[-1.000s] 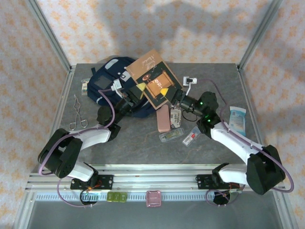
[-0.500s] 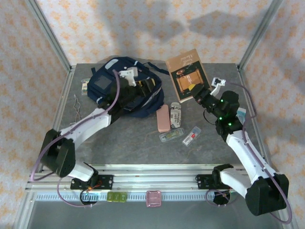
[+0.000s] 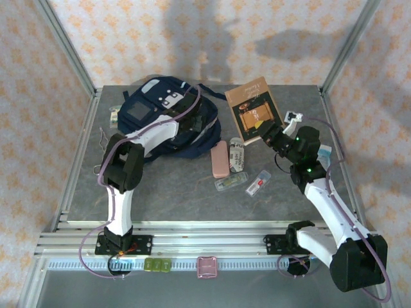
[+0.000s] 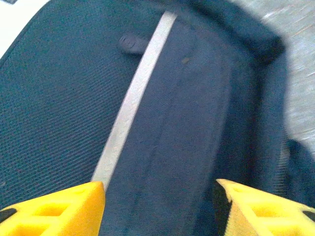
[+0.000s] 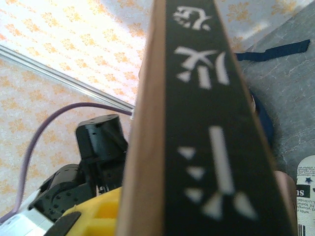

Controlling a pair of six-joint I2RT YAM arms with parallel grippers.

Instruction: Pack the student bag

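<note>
Student bag (image 3: 138, 114) under left hand (image 4: 158, 191), fingers (image 4: 54, 206) apart, right hand (image 3: 272, 133) clamped on book (image 3: 252, 106).

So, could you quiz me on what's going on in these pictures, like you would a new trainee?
1. True or false: the brown book lies packed inside the student bag.
2. What is directly under the left gripper? A the student bag, B the pink case, C the clear packets.
3. Which gripper has its jaws open with nothing between them?
Key: 1 false, the right gripper holds it up, outside the bag. 2 A. 3 the left.
</note>
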